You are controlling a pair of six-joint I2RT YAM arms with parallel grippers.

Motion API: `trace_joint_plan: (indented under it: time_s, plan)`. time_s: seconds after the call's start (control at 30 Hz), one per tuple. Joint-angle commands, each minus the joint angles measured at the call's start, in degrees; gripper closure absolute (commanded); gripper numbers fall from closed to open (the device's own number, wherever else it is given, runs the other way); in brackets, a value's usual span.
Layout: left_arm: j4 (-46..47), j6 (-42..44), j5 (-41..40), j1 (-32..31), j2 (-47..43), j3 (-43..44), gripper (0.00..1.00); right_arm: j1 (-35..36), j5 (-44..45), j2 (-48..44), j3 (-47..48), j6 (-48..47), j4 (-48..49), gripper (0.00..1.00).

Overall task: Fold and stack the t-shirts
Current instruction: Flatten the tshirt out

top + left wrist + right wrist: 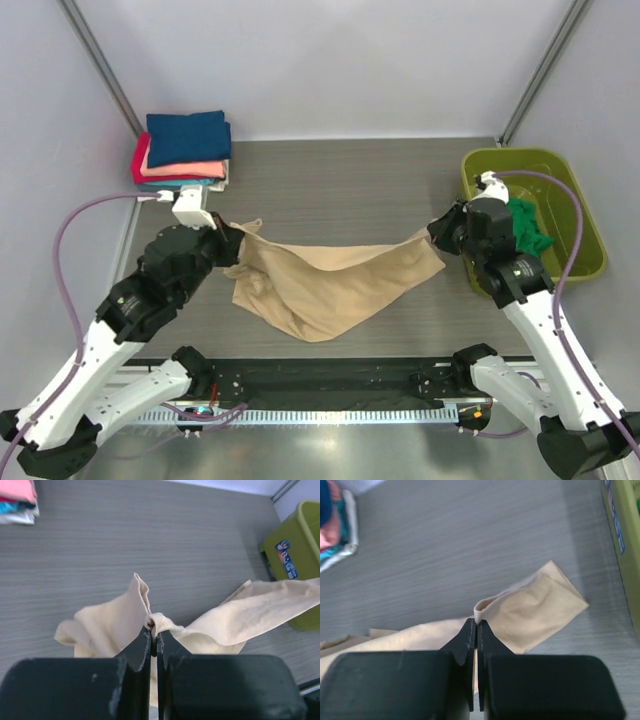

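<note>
Top external, left to right: folded stack (187, 140) lies beyond the left jaws. Left jaws are pressed shut on one bunched end of the tan t-shirt (330, 285), right jaws pinch its narrower end. The shirt spans jaw to jaw, long axis left-right, its middle sagging onto the tabletop (350, 190). We read this as spreading before the fold. Next we'd tension it and lay it flat.

The tan t-shirt (335, 285) is soft, matt cloth, cotton by the look of it, limp and creased — the same goes for the folded stack of tees (185, 150). The table (340, 180) has a matt grey wood-grain finish. The lime-green tub (575, 200) is smooth plastic — faintly glossy.
</note>
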Motion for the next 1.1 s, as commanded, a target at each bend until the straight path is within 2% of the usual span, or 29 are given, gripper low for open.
trace_joint_plan:
  time_s: [0.0,0.3,0.43,0.6,0.7,0.83,0.87,0.97,1.07]
  plan:
    - [-4.5,5.4,-2.3,0.3,-2.1,5.9,1.0,-0.2,-1.9,-2.7,6.8,-2.8,-2.1,0.99]
    - [-7.4,15.2,-0.2,0.3,-2.0,27.3,0.99,-0.2,-6.3,-5.5,28.4,-7.4,-4.6,0.99]
    - [-7.7,19.1,4.8,0.3,-0.1,38.9,0.99,-0.2,-10.4,-6.1,38.3,-9.1,-4.9,0.99]
    - [-7.5,22.9,16.3,0.4,4.8,53.5,0.99,-0.6,-12.5,-6.6,49.1,-9.3,-5.0,0.99]
    - [-7.2,25.9,20.8,0.4,8.8,58.3,1.0,-2.4,-12.5,-5.4,54.9,-9.7,-4.8,0.99]
    - [-7.6,29.1,19.4,0.4,16.4,64.3,1.0,-4.4,-10.6,0.5,62.7,-10.2,-6.8,0.99]
    - [-8.5,32.4,18.6,0.4,18.1,67.7,1.0,-4.3,-9.4,2.3,64.6,-10.1,-7.3,0.99]
    - [-10.3,35.6,14.0,0.4,25.9,72.3,1.0,-4.3,-3.3,8.3,66.3,-10.3,-8.3,0.99]
    - [-8.7,39.7,8.7,0.7,32.1,72.4,1.0,-4.3,2.5,16.5,66.2,-10.4,-10.5,0.99]
